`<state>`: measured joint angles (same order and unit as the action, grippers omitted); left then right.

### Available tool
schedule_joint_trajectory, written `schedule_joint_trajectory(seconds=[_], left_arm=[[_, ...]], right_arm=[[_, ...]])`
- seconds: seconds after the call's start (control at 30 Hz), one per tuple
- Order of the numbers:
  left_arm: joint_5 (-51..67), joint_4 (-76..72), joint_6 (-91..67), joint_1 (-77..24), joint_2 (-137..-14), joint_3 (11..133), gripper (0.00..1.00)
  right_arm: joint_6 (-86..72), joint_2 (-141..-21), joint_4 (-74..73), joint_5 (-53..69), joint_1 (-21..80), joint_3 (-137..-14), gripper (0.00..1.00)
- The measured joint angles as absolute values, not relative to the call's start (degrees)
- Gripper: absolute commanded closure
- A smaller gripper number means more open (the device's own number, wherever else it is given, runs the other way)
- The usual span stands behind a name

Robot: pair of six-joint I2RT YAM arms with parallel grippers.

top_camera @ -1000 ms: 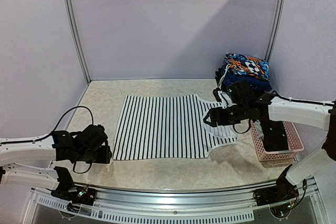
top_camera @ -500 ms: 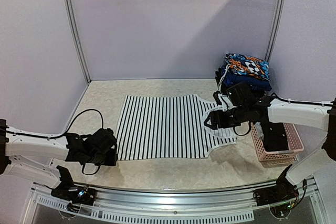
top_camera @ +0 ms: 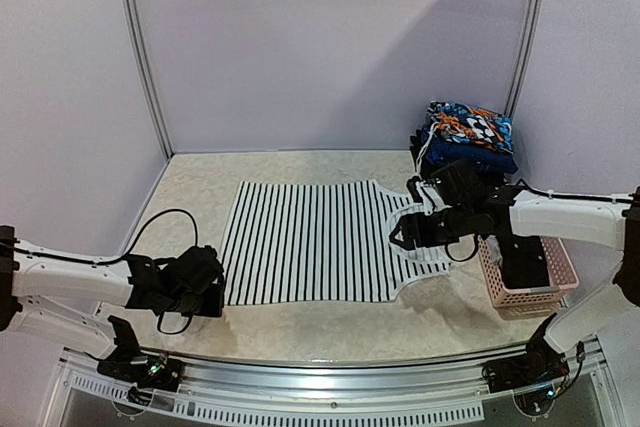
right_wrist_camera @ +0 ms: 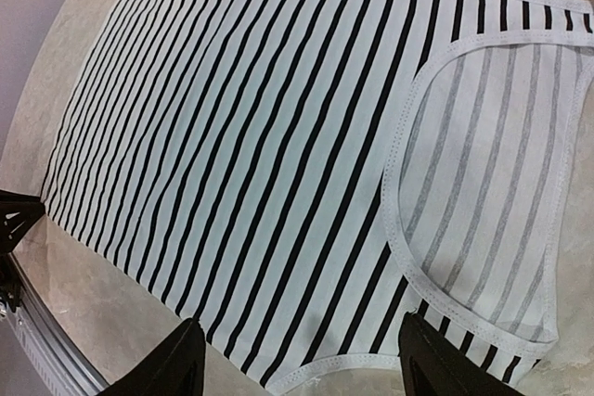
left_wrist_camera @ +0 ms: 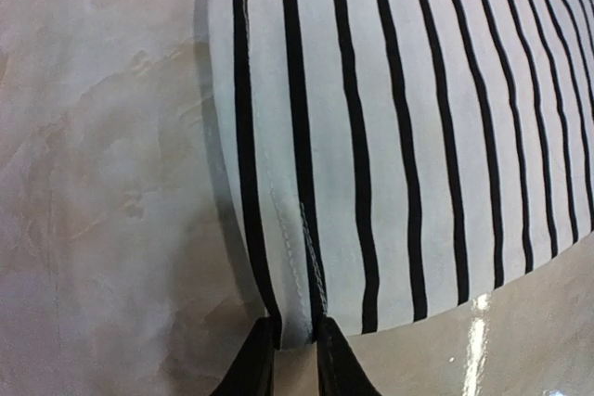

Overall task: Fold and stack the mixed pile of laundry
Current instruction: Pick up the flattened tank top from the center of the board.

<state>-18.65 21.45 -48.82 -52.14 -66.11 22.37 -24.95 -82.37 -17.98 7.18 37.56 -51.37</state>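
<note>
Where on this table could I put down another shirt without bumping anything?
Bare table lies left of the striped top toward the wall, and in the strip behind it. The right side is crowded: right gripper, pink basket, folded stack.

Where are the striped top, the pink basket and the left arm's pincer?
striped top (top_camera: 305, 242): top view, middle of its body.
pink basket (top_camera: 522, 301): top view, its near wall.
left pincer (left_wrist_camera: 294, 333): left wrist view, between its tips, at the top's hem corner.

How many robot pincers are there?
2. The left pincer pinches a near corner of the stripy top; the right pincer hovers open over its neck end.
</note>
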Motion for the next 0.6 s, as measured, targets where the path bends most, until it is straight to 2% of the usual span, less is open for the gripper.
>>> schedule_joint_trajectory(seconds=[0.13,0.37,0.6], left_arm=[[-18.65,20.51,-48.95,-52.21,-66.59,22.06,1.0],[-18.87,19.07,-48.9,-52.27,-66.59,21.67,1.0],[-19.0,18.96,-48.64,-52.27,-66.35,21.58,1.0]], right_arm=[[-25.71,-82.35,-17.56,7.18,37.56,-49.41,0.28],[-28.08,-81.25,-17.63,7.99,37.91,-44.29,0.29],[-30.41,-78.32,-20.14,8.75,42.87,-42.72,0.33]])
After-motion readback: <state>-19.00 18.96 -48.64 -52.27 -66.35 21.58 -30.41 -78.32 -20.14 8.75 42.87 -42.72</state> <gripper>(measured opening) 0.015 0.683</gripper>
